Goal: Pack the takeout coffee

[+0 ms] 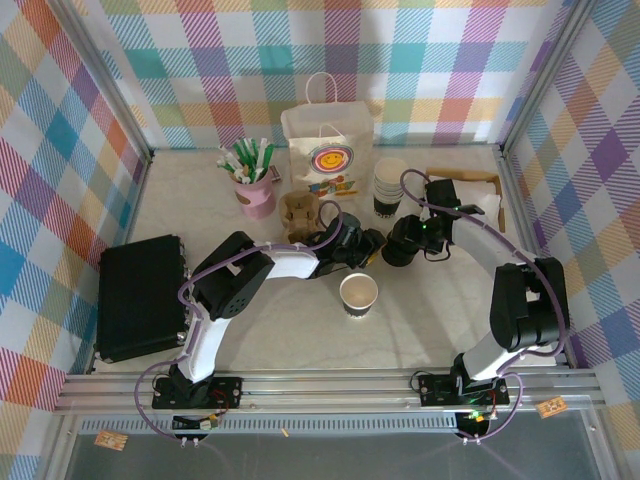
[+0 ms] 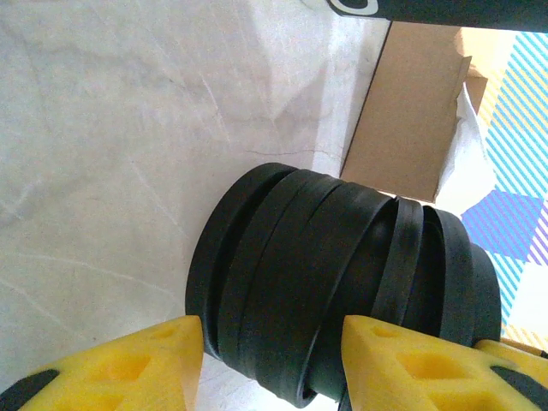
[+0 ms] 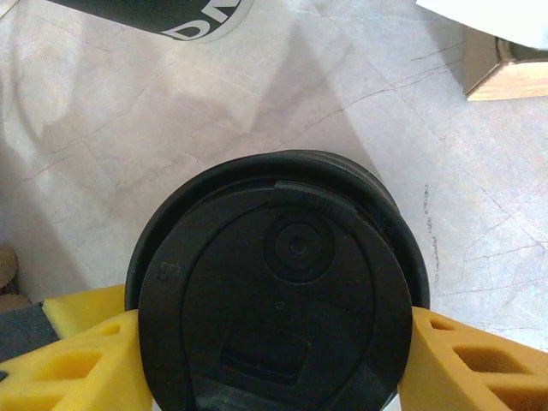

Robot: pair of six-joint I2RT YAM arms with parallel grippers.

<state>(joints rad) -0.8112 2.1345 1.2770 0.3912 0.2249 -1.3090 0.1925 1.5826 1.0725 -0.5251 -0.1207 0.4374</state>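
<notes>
Nearest the arm bases, the takeout coffee cup (image 1: 358, 295) stands upright on the pale marbled bench (image 1: 440, 320), just below the centre of the top view. Its mouth is open, with a cream top and a black lower band, and neither gripper touches it. At the left edge a black case (image 1: 140, 296) lies flat.

Just above the cup the two grippers meet. The right gripper (image 3: 274, 317) holds a stack of black lids (image 3: 282, 282). Its yellow fingers (image 3: 462, 360) press on both sides of the stack, at a medium spread. The left gripper (image 2: 270, 324) reaches in from the left, and its yellow fingers (image 2: 145, 368) flank the end of the same stack, which lies sideways in its wrist view. Whether they pinch a lid or only straddle it, I cannot tell.

Further back, a brown cardboard cup carrier (image 1: 300, 215) sits above the left wrist, with a stack of lidless cream-and-black cups (image 1: 389, 185) to its right. A pink cup of green-white pens (image 1: 256, 188) stands upper left of centre. A white paper bag (image 1: 328, 150) with a smiley print stands against the checked back wall (image 1: 420, 60). An open cardboard box and white napkins (image 1: 470, 188) lie at the upper right.
</notes>
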